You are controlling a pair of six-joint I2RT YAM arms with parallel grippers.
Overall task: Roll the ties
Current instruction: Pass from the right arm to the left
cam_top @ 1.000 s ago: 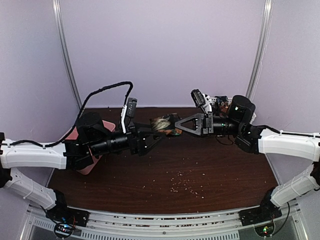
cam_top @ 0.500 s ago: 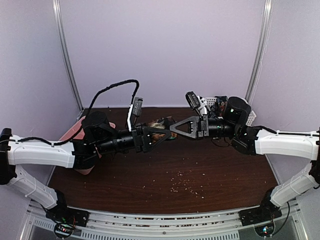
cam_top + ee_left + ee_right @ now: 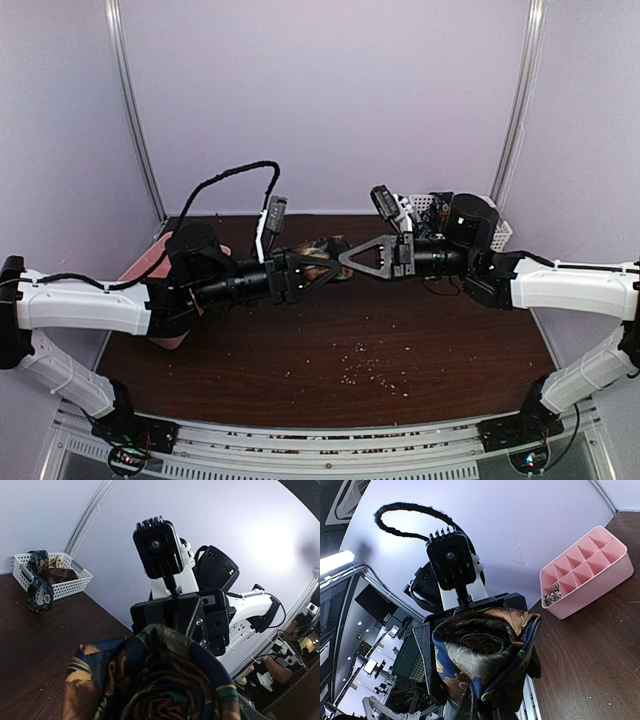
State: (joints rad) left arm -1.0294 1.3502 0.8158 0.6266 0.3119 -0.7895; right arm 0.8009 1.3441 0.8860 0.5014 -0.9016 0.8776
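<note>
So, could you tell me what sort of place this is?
Probably a robotics lab test booth: pale walls enclose a brown table, two arms hold a rolled tie, with a white basket and pink divided tray nearby.

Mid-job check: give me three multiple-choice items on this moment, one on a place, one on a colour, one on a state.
1. Where is the rolled tie?
A) lying flat, unrolled
B) gripped between both tools
C) draped over an arm

2. What colour is the compartment tray?
A) pink
B) green
C) black

3. What state is the white basket in?
A) empty
B) holding ties
C) overturned

B: the left tool and right tool meet on it above the table.
A: the right wrist view shows it pink.
B: ties sit in it, one hanging over the rim.
</note>
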